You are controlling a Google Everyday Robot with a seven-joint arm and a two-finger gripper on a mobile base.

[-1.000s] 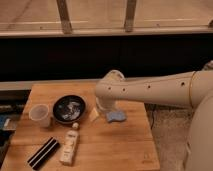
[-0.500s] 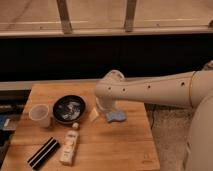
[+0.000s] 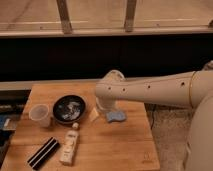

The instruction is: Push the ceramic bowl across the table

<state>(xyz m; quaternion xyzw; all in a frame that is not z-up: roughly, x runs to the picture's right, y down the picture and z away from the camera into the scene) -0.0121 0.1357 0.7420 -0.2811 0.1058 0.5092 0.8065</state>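
the approach seemed the step in hand: the gripper (image 3: 103,111) hung just right of the ceramic bowl (image 3: 69,108), which sat left on the table (image 3: 115,145) (gripper's state: could not tell). next, it needed rim contact and a steady sideways shove.

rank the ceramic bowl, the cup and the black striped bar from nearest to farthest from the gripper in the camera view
The gripper is low over the middle of the table.
1. ceramic bowl, just to its left
2. cup, farther left, past the bowl
3. black striped bar, near the front-left corner
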